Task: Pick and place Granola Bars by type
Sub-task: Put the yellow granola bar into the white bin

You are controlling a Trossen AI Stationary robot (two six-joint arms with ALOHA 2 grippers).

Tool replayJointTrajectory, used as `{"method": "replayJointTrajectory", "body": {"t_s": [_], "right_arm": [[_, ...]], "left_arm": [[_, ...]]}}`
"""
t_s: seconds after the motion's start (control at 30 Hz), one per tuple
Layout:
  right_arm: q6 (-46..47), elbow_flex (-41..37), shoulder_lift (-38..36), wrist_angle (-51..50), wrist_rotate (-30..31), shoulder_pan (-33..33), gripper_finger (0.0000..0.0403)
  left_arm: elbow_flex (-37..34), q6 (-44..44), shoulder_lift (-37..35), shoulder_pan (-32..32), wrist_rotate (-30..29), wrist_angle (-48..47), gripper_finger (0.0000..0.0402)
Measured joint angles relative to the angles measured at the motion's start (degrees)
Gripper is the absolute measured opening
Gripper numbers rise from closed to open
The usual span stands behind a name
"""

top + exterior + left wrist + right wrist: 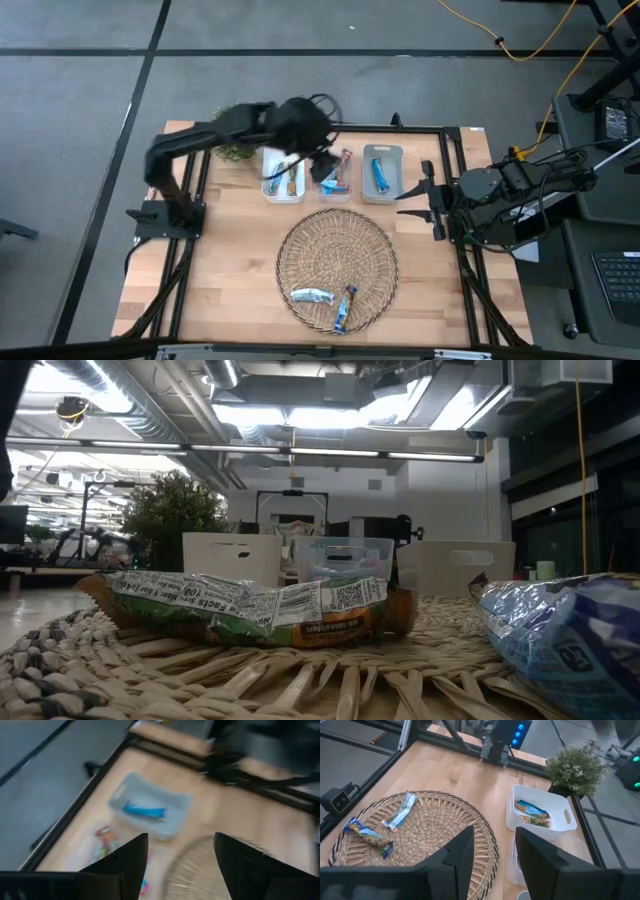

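Two granola bars lie flat on the round wicker tray (337, 262): a silver-white one (311, 295) and a blue one (345, 308); the right wrist view shows them too, silver-white (400, 810) and blue (367, 837). More bars lie in three bins at the far side: white bin (283, 176), clear middle bin (338, 178), grey bin (382, 172) with a blue bar (145, 811). My left gripper (325, 165) hovers over the middle bin, open and empty (180, 840). My right gripper (412, 197) waits open at the table's right side (492, 852).
A small potted plant (237, 148) stands at the far left, beside the white bin. A black frame rail (455, 180) runs along the table's edges. Bare wood (235, 260) lies left of the tray. The low view looks across the tray past a green-and-white wrapper (250, 610).
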Motion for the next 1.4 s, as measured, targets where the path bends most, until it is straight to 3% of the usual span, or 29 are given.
{"method": "replayJointTrajectory", "body": {"t_s": [0.13, 0.33, 0.47, 0.67, 1.03, 1.4], "right_arm": [[0.1, 0.0, 0.0, 0.0, 0.1, 0.0, 0.0147], [0.0, 0.0, 0.0, 0.3, 0.2, 0.0, 0.0147], [0.0, 0.0, 0.0, 0.3, 0.2, 0.0, 0.0147], [0.1, 0.0, 0.0, 0.4, 0.2, 0.0, 0.0147], [0.2, 0.0, 0.0, 0.4, 0.2, 0.0, 0.0147], [5.4, 0.0, 0.0, -0.3, 0.2, -0.1, 0.0147]], "left_arm": [[0.0, -1.0, -5.5, -8.5, -1.0, -2.5, 0.0219], [0.0, -4.0, -9.1, -21.3, -9.5, -4.3, 0.0216], [0.0, -6.8, -8.8, -25.7, -8.9, -4.8, 0.0216], [-2.5, -11.2, -5.2, -29.5, -6.6, -10.2, 0.0216], [-20.4, -10.5, 2.5, -33.0, 5.8, -5.2, 0.0215], [-24.5, -3.1, 11.3, -35.0, 5.9, -0.2, 0.0217]]}}
